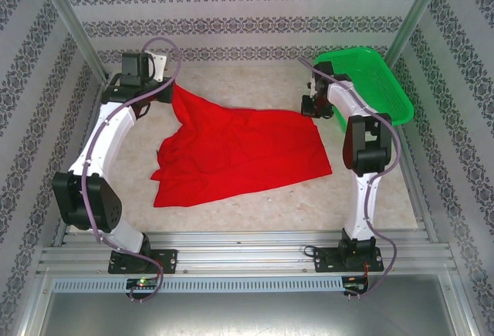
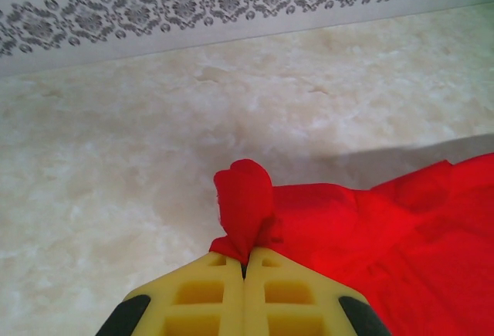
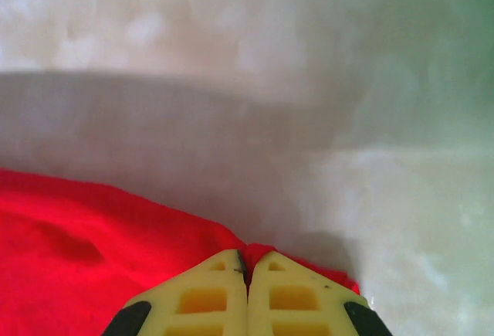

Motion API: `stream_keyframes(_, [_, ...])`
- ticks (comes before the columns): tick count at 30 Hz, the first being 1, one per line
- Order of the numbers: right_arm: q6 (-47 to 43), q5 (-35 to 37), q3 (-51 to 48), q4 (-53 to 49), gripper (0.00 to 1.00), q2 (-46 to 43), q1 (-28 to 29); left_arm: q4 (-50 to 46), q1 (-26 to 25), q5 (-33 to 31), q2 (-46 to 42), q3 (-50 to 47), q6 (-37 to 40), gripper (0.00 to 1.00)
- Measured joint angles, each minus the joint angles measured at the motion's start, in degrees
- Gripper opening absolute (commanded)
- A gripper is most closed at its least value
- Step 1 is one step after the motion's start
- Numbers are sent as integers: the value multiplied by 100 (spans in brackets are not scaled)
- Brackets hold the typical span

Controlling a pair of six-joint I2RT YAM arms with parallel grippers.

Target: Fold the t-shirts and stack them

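So from the top camera, there's 1 red t-shirt (image 1: 239,154) spread mostly flat in the middle of the table (image 1: 255,208), plain side up, no print that I can see. Its long axis runs roughly left to right, with the left half rumpled and the right half smoother. The left gripper (image 1: 171,89) sits at the shirt's far-left corner and the right gripper (image 1: 309,106) at the far-right corner, so the whole body of the cloth lies on the near side of both, toward the arm bases. Neither arm is really "closer", each one has its own corner. The green basket (image 1: 390,81) sits just behind the right arm, apart from the shirt. In the left wrist view, the yellow fingers (image 2: 201,297) are pressed together with a little tuft of red cloth (image 2: 243,205) poking up out of the seam, so that gripper is pinching the shirt, and the rest of the fabric trails off to the right. In the right wrist view it's the same deal: jaws closed tight, a sliver of red caught at the tips, and the shirt (image 3: 93,251) spreading away to the left and below. My guess is that the next move turns on that far edge held between the 2 pinches, whether it gets pulled taut or carried toward the near hem for a fold.
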Motion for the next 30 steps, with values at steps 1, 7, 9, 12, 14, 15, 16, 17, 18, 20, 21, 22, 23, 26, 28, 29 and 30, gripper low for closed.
stream_keyframes(1, [20, -37, -195, 57, 0, -120, 0, 11, 0, 46, -52, -83, -52, 0])
stream_keyframes(7, [238, -243, -1539, 483, 3, -901, 142, 70, 0, 304, -457, -772, -457, 0])
stream_keyframes(9, [262, -339, -1858, 553, 6, -1016, 273, 116, 0, 363, -592, -1025, -590, 0])
stream_keyframes(12, [284, -459, -2175, 623, 16, -1038, 437, 127, 0, 407, -708, -1290, -743, 0])
stream_keyframes(14, [319, -542, -2337, 667, 27, -1051, 487, 133, 0, 422, -737, -1401, -822, 0])
stream_keyframes(15, [354, -577, -2404, 695, 34, -1071, 481, 136, 0, 424, -741, -1453, -850, 0])
stream_keyframes(16, [380, -625, -2465, 734, 40, -1110, 448, 144, -2, 424, -748, -1499, -872, 0])
stream_keyframes(17, [415, -675, -2516, 776, 45, -1167, 396, 146, 0, 424, -750, -1545, -894, 0])
stream_keyframes(18, [455, -728, -2544, 817, 49, -1255, 313, 151, -2, 424, -752, -1582, -916, 0])
stream_keyframes(20, [546, -811, -2544, 896, 51, -1436, 122, 157, 0, 426, -767, -1635, -951, 0])
stream_keyframes(21, [588, -863, -2524, 938, 51, -1532, 7, 168, 0, 431, -776, -1659, -955, 0])
stream_keyframes(22, [645, -922, -2479, 957, 52, -1600, -94, 173, 0, 442, -791, -1679, -962, 0])
stream_keyframes(23, [697, -973, -2420, 986, 52, -1635, -177, 173, -2, 442, -802, -1694, -973, 0])
stream_keyframes(26, [863, -1126, -2240, 1058, 53, -1633, -396, 179, 0, 446, -815, -1705, -979, 0])
stream_keyframes(28, [907, -1257, -2122, 1049, 53, -1589, -442, 212, -2, 461, -820, -1720, -984, 0])
stream_keyframes(29, [911, -1307, -2057, 1043, 52, -1543, -439, 232, -2, 463, -822, -1733, -992, 0])
stream_keyframes(30, [929, -1377, -1982, 1043, 51, -1471, -439, 243, -2, 466, -824, -1749, -997, 0])
